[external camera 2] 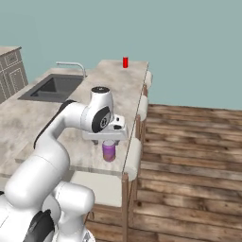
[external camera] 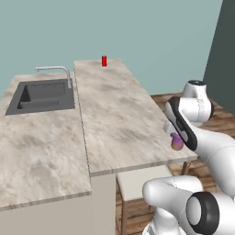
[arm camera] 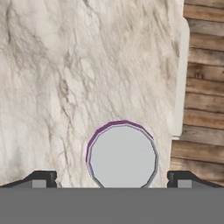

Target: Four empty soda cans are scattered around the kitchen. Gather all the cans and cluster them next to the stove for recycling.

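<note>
Your hand (arm camera: pixel 112 180) hangs straight above the purple can (arm camera: pixel 122 156), its 2 fingertips (arm camera: pixel 40 179) spread wide apart, 1 on each side of the can's silvery top and clear of it, so nothing is clamped. From the right base camera you see that purple can (external camera 2: pixel 109 151) standing upright on the marble tabletop (external camera 2: pixel 61 123), close to the edge that faces the wooden floor (external camera 2: pixel 189 156), with the hand (external camera 2: pixel 105 140) directly over it. In the left base view the same can (external camera: pixel 177 142) peeks out from behind the dark wrist, again near the right-hand edge of the tabletop (external camera: pixel 114 119). You have 1 red can (external camera: pixel 104 61) standing upright at the far end of that same tabletop, close to the teal wall (external camera: pixel 137 32) and well apart from the purple one; the right base camera shows it (external camera 2: pixel 125 62) too, small and far off. To the left of the long slab lies a dark sink (external camera: pixel 41 95) with a steel faucet (external camera: pixel 57 72) arching over its back corner. Pale stool seats (external camera 2: pixel 133 160) line up along the tabletop's floor side, 1 of them just beside the purple can.
</note>
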You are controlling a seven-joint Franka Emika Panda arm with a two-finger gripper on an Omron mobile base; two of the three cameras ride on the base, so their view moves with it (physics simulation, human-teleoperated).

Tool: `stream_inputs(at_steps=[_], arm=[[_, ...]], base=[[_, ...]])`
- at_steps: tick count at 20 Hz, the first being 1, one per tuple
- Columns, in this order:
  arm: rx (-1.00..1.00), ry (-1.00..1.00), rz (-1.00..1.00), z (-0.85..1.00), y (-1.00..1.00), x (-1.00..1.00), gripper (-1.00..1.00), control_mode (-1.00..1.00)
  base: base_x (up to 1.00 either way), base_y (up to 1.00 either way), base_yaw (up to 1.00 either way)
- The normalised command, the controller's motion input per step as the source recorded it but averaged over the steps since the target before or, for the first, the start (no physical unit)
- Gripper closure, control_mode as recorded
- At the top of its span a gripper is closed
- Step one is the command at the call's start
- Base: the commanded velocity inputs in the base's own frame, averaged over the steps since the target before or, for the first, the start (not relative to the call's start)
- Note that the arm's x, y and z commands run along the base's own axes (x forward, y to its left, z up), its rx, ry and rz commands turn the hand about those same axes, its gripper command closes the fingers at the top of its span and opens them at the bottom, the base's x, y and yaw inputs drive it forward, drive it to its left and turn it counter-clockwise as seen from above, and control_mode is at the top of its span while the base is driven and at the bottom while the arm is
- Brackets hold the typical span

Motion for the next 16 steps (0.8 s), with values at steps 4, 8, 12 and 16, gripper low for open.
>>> stream_inputs(at_steps=[4,8,12,16], arm=[[0.00,0.00,0.04,-0.14,-0.04,0.01,-1.00,-1.00],[0.00,0.00,0.04,-0.09,-0.06,0.00,-1.00,-1.00],[0.00,0.00,0.04,-0.08,-0.02,0.00,-1.00,-1.00],[0.00,0.00,0.04,-0.14,0.00,0.00,-1.00,-1.00]], base=[[0.00,0.00,0.00],[0.00,0.00,0.00],[0.00,0.00,0.00],[0.00,0.00,0.00]])
